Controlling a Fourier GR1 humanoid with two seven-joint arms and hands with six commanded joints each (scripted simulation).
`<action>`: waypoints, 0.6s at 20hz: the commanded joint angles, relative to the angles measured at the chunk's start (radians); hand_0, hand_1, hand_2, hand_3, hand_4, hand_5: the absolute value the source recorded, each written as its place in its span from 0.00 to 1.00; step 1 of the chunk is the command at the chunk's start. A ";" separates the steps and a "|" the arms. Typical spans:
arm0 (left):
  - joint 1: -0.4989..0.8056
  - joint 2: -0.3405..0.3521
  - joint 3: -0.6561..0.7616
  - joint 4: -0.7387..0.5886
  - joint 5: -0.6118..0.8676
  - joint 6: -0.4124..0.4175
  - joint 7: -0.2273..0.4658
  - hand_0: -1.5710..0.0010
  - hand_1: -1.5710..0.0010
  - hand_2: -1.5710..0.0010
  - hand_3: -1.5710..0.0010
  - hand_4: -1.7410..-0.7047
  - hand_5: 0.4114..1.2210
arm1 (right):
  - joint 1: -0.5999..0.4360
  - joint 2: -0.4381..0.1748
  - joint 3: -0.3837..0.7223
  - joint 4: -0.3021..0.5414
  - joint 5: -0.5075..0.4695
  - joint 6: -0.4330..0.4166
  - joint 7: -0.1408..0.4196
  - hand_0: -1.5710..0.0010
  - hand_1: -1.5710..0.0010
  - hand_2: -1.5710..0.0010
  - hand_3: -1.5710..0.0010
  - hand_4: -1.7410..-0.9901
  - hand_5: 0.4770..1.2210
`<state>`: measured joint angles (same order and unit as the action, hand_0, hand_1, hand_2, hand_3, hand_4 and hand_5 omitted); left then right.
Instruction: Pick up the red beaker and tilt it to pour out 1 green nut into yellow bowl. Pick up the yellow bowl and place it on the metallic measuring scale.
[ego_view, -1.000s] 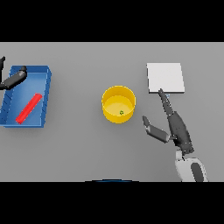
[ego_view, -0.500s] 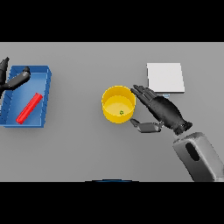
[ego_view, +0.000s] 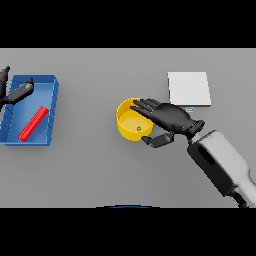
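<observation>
One green nut (ego_view: 138, 129) is seen in the yellow bowl (ego_view: 126, 128); the lift to the scale is judged next.

At far left, the left robot hand (ego_view: 15, 93) is held released over the blue tray (ego_view: 52, 95), where the red beaker (ego_view: 33, 123) lies diagonally. At the counter (ego_view: 90, 170) centre, the bowl's right rim is bracketed, not yet clenched, by the nearer right robot hand (ego_view: 167, 120); the metallic measuring scale (ego_view: 188, 88) lies up and right.

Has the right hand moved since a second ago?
Yes. The right hand has moved left, away from the scale, and now reaches over the yellow bowl.
</observation>
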<state>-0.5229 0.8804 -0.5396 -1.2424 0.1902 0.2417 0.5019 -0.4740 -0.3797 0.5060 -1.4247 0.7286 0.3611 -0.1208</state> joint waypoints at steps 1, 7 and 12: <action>-0.011 -0.006 -0.001 0.007 -0.001 -0.002 0.007 1.00 1.00 1.00 1.00 0.91 0.38 | -0.025 0.006 0.006 0.029 0.004 0.006 -0.003 1.00 1.00 1.00 1.00 0.64 0.28; -0.016 -0.003 -0.001 -0.001 0.002 -0.007 0.009 1.00 1.00 1.00 1.00 0.91 0.40 | -0.101 0.048 0.063 0.144 0.023 0.048 -0.039 1.00 1.00 1.00 1.00 0.65 0.27; -0.024 0.002 0.012 0.027 0.007 -0.015 -0.001 1.00 1.00 1.00 1.00 0.91 0.40 | -0.127 0.047 0.099 0.206 0.044 0.089 -0.048 1.00 1.00 1.00 1.00 0.59 0.26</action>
<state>-0.5475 0.8822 -0.5272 -1.2160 0.1968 0.2270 0.5014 -0.6012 -0.3324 0.6048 -1.2190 0.7723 0.4500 -0.1684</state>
